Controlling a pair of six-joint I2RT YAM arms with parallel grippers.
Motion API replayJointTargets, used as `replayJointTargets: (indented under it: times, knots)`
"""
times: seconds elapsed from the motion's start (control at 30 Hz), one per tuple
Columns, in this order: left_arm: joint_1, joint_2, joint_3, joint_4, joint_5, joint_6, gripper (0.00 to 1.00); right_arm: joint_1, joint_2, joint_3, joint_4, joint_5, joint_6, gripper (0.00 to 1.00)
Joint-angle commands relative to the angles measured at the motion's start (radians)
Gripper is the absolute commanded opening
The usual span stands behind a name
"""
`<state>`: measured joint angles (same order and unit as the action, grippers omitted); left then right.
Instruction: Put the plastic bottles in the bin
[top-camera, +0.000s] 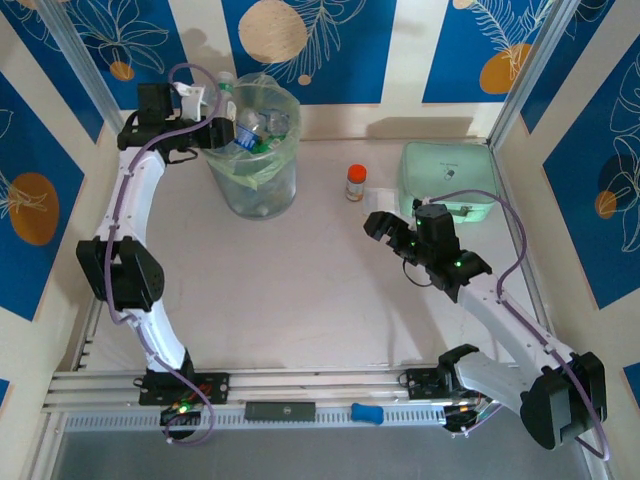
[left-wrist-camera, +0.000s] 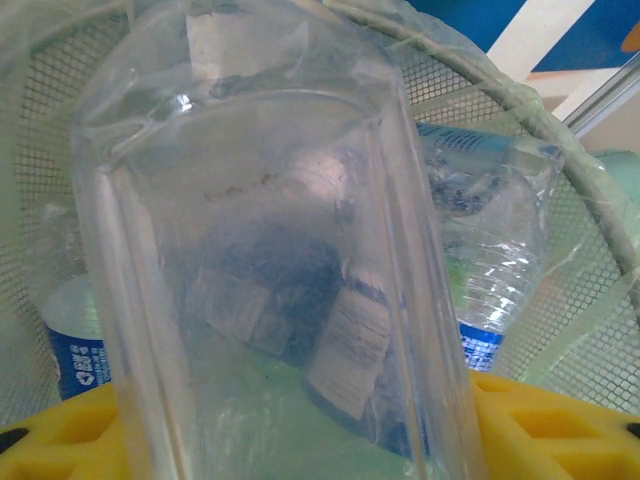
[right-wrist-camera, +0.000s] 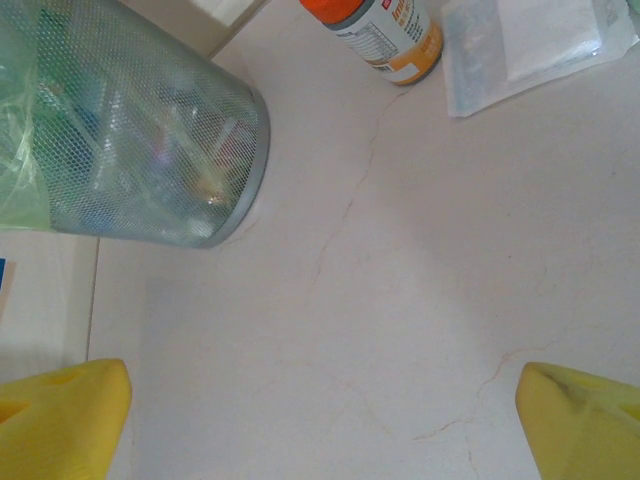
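Several bottles (left-wrist-camera: 490, 270) already lie in the bin (top-camera: 262, 200). The left gripper (top-camera: 218, 132) clamps one clear bottle (left-wrist-camera: 260, 260) above the bin's mouth, probably the last. The right gripper (right-wrist-camera: 320, 420) stands open and empty, right of the bin.

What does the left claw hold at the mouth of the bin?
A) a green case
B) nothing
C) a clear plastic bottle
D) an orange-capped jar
C: the left claw is closed around a clear bottle, with the bin just below it.
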<state>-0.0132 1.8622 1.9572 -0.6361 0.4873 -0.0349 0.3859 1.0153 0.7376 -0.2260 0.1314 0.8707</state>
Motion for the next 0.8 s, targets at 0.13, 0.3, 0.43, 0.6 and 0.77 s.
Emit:
replayJointTargets:
  times: [0.13, 0.3, 0.43, 0.6, 0.77]
  knots:
    - [0.007, 0.001, 0.035, -0.062, -0.050, 0.023, 0.81, -0.005, -0.011, -0.007, -0.006, 0.005, -0.007, 0.99]
    - [0.007, -0.035, 0.034, -0.036, -0.073, -0.001, 1.00, -0.005, -0.006, -0.003, -0.006, 0.005, -0.008, 0.99]
    - [0.007, -0.082, 0.013, 0.006, -0.087, -0.026, 0.99, -0.005, -0.003, -0.005, -0.002, 0.005, -0.005, 0.99]
    - [0.007, -0.191, -0.101, 0.128, -0.132, -0.083, 0.99, -0.005, -0.001, -0.009, -0.001, 0.006, -0.003, 0.99]
    - [0.007, -0.344, -0.279, 0.309, -0.166, -0.182, 0.99, -0.005, 0.004, -0.015, 0.007, 0.013, -0.002, 0.99]
